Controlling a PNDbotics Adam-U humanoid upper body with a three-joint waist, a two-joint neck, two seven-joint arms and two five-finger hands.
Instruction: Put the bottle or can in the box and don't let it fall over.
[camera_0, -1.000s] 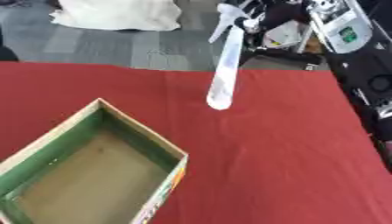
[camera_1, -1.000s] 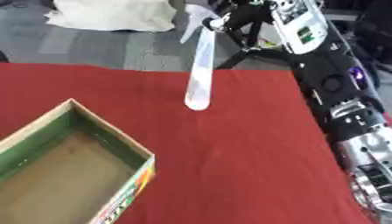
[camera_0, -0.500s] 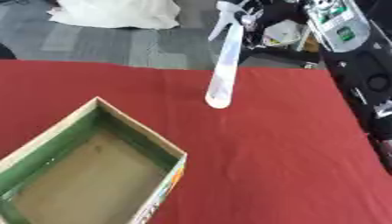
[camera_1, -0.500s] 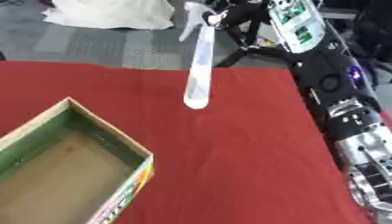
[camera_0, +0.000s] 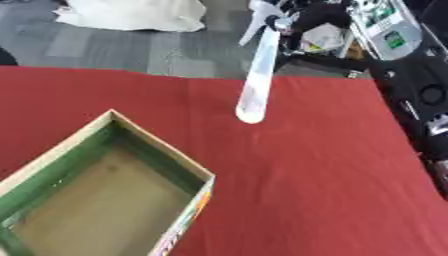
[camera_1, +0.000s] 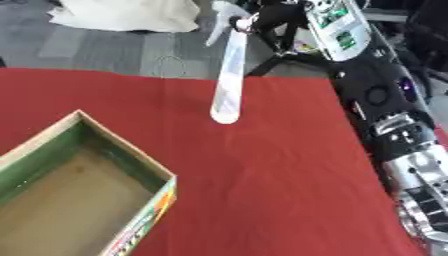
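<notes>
Barely anything has changed over the last second. The spray bottle (camera_0: 255, 80), a long translucent white one with a trigger head at its top, stands in the same place as before, on the far middle of the red tablecloth (camera_0: 332, 170). It is upright, with its rounded base down and its head showing against the floor past the table's far edge. It appears to be standing on the cloth.

The right hand (camera_1: 273, 11) meets the bottle at the trigger head. There it is a dark shape against dark clutter, so I cannot tell how it grips. The right arm (camera_1: 385, 115) runs down the right side of the view. The left hand does not show.

The cardboard box (camera_0: 166, 160), green inside and open at the top, sits at the near left with nothing in it, well apart from the bottle.

With no progress toward the box, the carry looks not yet begun. The whole transfer is still to do. The bottle must travel near and left, stay upright over the opening, and go down base first. It is tall and narrow, so it will likely tip unless set flat on the box floor.
</notes>
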